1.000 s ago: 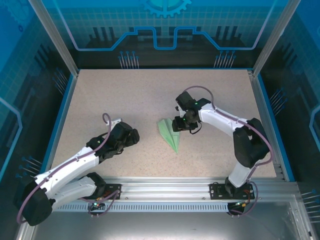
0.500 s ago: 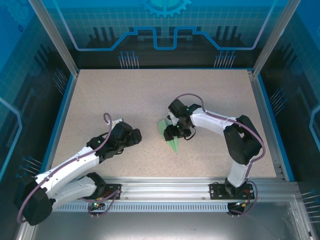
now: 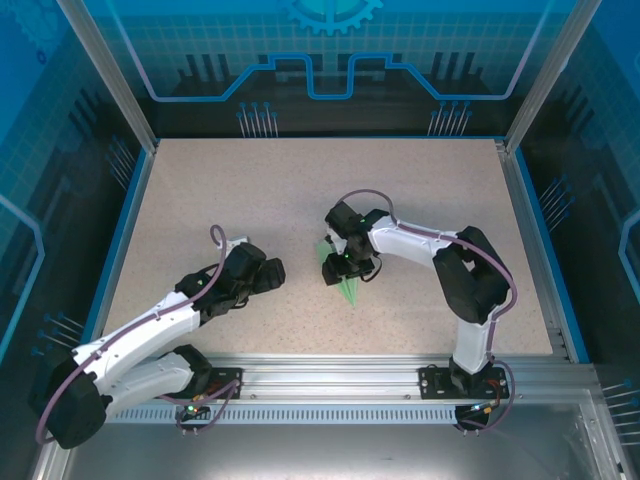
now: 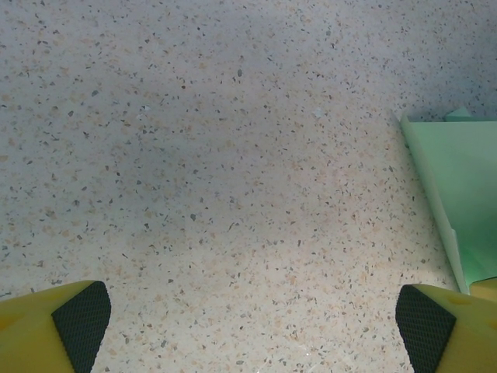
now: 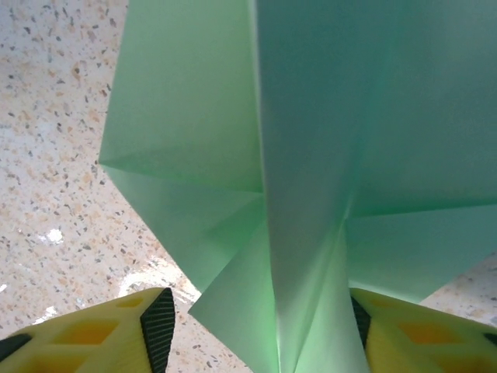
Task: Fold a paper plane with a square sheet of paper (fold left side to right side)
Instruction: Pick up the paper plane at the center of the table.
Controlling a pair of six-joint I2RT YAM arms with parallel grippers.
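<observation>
Near the middle of the speckled table (image 3: 250, 190), a shade toward 3 o'clock in the top view, the paper plane (image 3: 348, 289) is lying as a slim pale mint-green dart. Its narrow point is aiming toward about 5 o'clock and its wide end toward 11 o'clock. The right end effector (image 3: 339, 268) is hanging directly over the paper plane's middle, covering much of it, with its arm reaching in from 3 o'clock.

In the right wrist view the right end effector (image 5: 260, 330) is standing released. Its two yellow fingers (image 5: 93, 342) are sitting apart at 7 and 5 o'clock of the frame, straddling the paper plane (image 5: 311, 116), whose raised centre crease is running down between them toward 6 o'clock. A strip of bare table is showing between the 7 o'clock black pad (image 5: 160, 326) and the nearest paper corner. Whether the 5 o'clock pad is touching the paper cannot be told.

The left end effector (image 3: 271, 274) is sitting at 9 o'clock of the paper plane, near it but apart. In the left wrist view the left end effector (image 4: 252, 318) is standing fully released, its fingers (image 4: 39, 334) spread to the two lower corners with bare table between them. An edge of the paper plane (image 4: 462, 179) is lying flat at 3 o'clock of that frame, just beside the finger on that side.
</observation>
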